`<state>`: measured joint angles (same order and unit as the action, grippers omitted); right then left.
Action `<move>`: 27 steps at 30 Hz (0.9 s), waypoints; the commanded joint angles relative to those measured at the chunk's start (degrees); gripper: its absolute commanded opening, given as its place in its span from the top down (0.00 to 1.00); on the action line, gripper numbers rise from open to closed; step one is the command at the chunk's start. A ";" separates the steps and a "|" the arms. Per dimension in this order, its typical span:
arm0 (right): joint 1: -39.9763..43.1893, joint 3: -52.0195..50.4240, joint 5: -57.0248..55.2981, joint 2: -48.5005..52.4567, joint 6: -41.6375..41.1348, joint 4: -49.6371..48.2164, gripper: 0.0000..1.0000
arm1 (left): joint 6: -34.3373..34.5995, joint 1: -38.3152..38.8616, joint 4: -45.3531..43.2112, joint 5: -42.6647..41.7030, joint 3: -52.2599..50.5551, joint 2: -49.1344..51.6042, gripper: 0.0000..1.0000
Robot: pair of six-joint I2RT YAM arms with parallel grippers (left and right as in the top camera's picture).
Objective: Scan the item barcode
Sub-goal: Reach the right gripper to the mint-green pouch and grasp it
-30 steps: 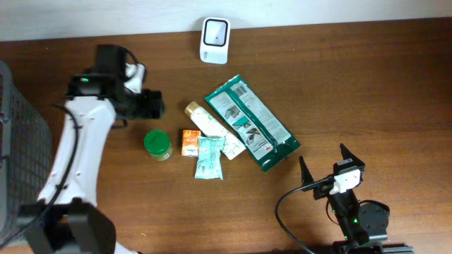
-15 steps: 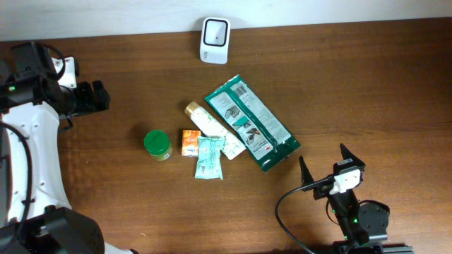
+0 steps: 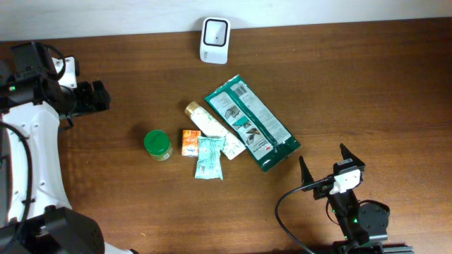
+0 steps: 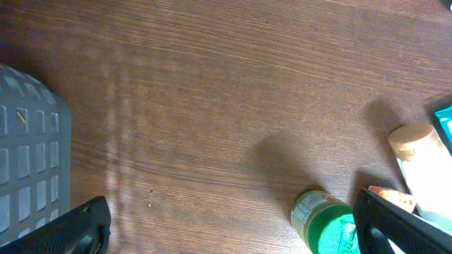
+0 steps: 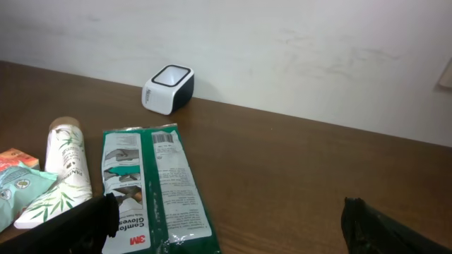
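- Left gripper (image 3: 101,96) has pulled back from beside the green-lidded round jar (image 3: 157,144) to the far-left table edge within the last second, and has sat there for the last half of it. Fingers spread wide, nothing between them.
- Jar hasn't shifted: upright, left of the item cluster, touching nothing.
- My read: the left arm is done with the jar or resetting. No item is in hand, so no scan is in progress.
- Right gripper (image 3: 322,154) parked near-right, unmoved, fingers spread, empty.
- White square barcode scanner (image 3: 215,41) sits at the far edge, window up, nothing over it.
- Mid-table: long green glove pack (image 3: 247,121) with its barcode face-up, white tube with tan cap (image 3: 209,125), small orange box (image 3: 191,142), teal sachet (image 3: 210,158). The last 3 touch or overlap, so picking 1 cleanly looks awkward.
- Grey mesh basket (image 4: 28,155) at the left, close to the left arm.
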<state>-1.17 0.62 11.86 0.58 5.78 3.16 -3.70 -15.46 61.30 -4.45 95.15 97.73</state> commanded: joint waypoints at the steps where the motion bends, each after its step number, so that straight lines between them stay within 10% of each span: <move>1: -0.37 -0.31 -0.50 -0.37 -0.20 0.33 0.02 | -1.11 -0.37 -0.11 -0.20 0.57 -0.13 0.01; 12: -0.33 1.62 10.73 0.90 -6.14 -5.09 0.02 | -1.11 -0.37 -0.11 -0.22 0.57 -0.13 0.01; 18: -0.33 17.81 17.64 20.72 -6.71 -2.49 0.02 | -1.11 -0.35 -0.11 -0.22 0.57 -0.13 0.01; 27: -0.39 63.91 25.66 65.79 -6.64 39.56 0.02 | -1.14 -0.37 -0.13 -0.22 0.57 -0.13 0.01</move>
<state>-1.17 54.26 35.75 58.06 -0.91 35.75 -3.90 -15.46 61.14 -4.45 95.15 97.76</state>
